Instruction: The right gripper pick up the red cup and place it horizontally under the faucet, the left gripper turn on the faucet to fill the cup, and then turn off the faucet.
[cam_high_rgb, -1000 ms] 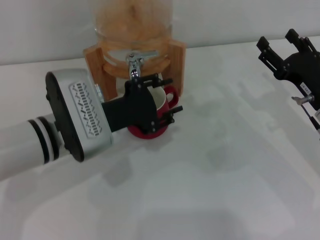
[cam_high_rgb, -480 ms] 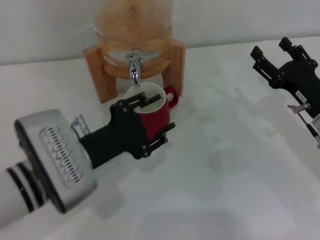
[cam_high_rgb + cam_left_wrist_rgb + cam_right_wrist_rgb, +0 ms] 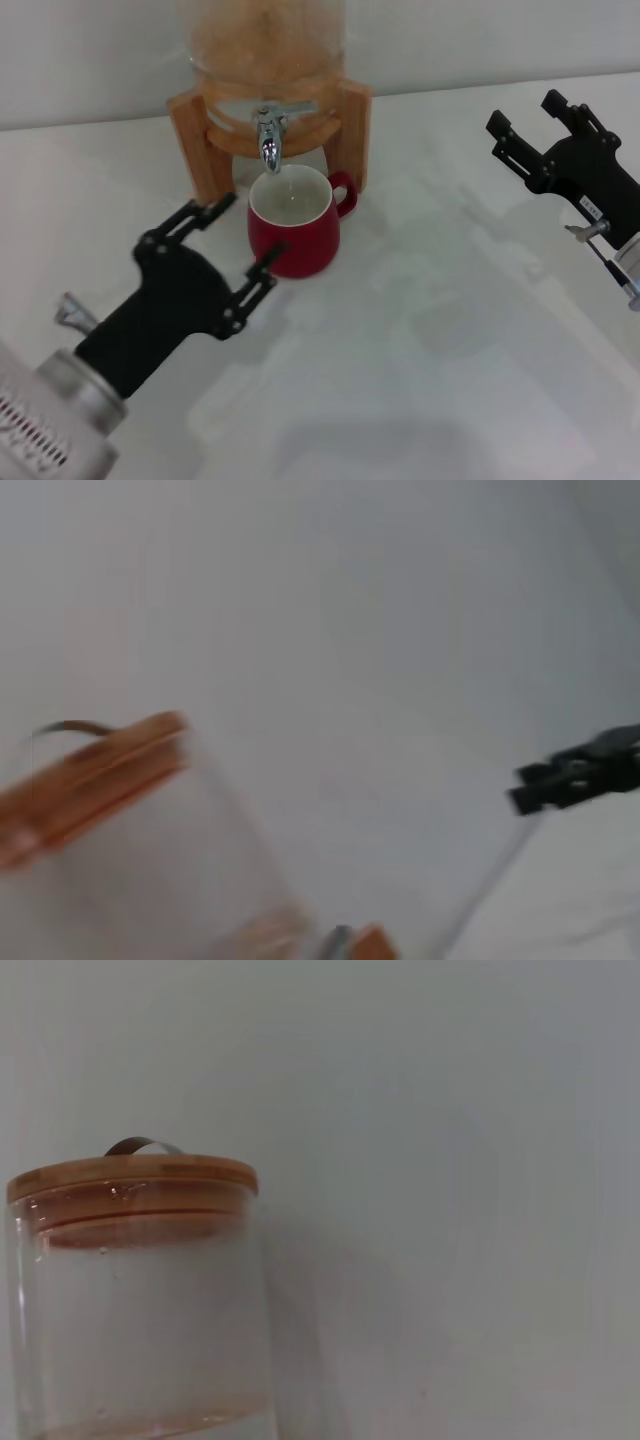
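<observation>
The red cup [image 3: 293, 229] stands upright on the white table [image 3: 420, 340], directly below the faucet [image 3: 268, 134], its white inside facing up and its small loop handle pointing toward 3 o'clock. The faucet is a chrome spigot set in the wooden frame [image 3: 190, 140] of the drink dispenser [image 3: 268, 45], which sits at 12 o'clock from the cup; its spout ends just above the cup's rim. The left gripper [image 3: 212, 255] lies at about 8 o'clock from the cup, its black fingers spread apart and holding nothing; one fingertip reaches close to the cup's lower left side, though contact cannot be judged. The right gripper [image 3: 530, 125] hangs well apart from the cup, out toward 2 o'clock near the table's right edge, its two fingers parted and empty. The right wrist view shows the dispenser's glass jar [image 3: 140, 1310] with its wooden lid [image 3: 130, 1175] and a metal loop [image 3: 143, 1145] on top, against a plain wall. The left wrist view shows the same lid [image 3: 95, 780] tilted and blurred, with a black gripper [image 3: 580, 772] farther off.
</observation>
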You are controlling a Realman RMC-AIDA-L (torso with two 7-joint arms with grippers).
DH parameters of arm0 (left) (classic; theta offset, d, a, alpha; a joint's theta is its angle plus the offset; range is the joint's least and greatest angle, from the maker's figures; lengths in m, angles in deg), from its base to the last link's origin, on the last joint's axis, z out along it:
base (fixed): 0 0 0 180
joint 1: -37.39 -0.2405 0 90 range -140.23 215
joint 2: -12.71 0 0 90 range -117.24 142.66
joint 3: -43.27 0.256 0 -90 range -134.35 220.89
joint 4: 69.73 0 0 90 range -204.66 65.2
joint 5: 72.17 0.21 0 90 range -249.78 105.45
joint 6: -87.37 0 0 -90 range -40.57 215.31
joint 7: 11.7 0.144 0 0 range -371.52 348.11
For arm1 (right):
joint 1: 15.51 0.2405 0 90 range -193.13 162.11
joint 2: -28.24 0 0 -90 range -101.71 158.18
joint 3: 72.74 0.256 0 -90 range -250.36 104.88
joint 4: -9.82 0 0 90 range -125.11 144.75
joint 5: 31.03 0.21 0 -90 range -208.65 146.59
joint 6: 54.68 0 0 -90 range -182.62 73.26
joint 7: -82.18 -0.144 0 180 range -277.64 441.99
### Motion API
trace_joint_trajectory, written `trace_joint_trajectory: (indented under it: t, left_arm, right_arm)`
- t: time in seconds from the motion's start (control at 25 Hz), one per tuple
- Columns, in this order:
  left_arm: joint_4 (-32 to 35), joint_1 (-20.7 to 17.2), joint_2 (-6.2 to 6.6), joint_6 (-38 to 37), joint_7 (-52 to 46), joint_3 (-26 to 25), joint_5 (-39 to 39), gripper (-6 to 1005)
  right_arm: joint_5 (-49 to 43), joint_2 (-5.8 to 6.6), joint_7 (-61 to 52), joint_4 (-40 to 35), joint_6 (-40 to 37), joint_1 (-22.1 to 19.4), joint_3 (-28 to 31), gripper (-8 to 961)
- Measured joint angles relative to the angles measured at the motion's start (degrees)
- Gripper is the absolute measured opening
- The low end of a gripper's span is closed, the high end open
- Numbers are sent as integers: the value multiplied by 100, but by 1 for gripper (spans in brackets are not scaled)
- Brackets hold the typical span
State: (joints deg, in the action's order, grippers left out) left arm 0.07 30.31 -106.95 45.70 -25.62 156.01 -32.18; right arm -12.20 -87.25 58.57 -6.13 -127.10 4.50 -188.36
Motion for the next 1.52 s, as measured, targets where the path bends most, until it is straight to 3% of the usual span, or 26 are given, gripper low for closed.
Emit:
trace_joint_trajectory:
  t: [0.28, 0.44, 0.6, 0.76, 0.8, 1.08, 1.52]
  left_arm:
    - [-223, -776, 8, -663, 1816, 315, -2166, 605]
    - [-494, -1084, 19, -1364, 2091, 288, -2982, 608]
    - [-1011, -1151, 27, -2162, 2193, 237, -3906, 613]
    - [-1516, -1021, 26, -2789, 2204, 205, -4617, 612]
    - [-1945, -831, 25, -3287, 2162, 210, -5276, 612]
    - [-2903, -206, 28, -4020, 2112, 232, -6696, 610]
    - [-3361, 326, 41, -4223, 1960, -173, -7363, 607]
  right_arm:
    - [-7, 0, -3, 10, 0, 22, -20, 814]
    - [0, 5, 15, 13, 0, 30, 2, 814]
    - [26, 7, 38, 22, -1, 28, 34, 814]
    - [39, 8, 51, 23, -3, 18, 99, 814]
    - [41, 8, 51, 23, -4, 15, 131, 814]
    - [43, 8, 52, 92, -8, 5, 429, 814]
    - [43, 8, 109, 101, -8, -6, 875, 814]
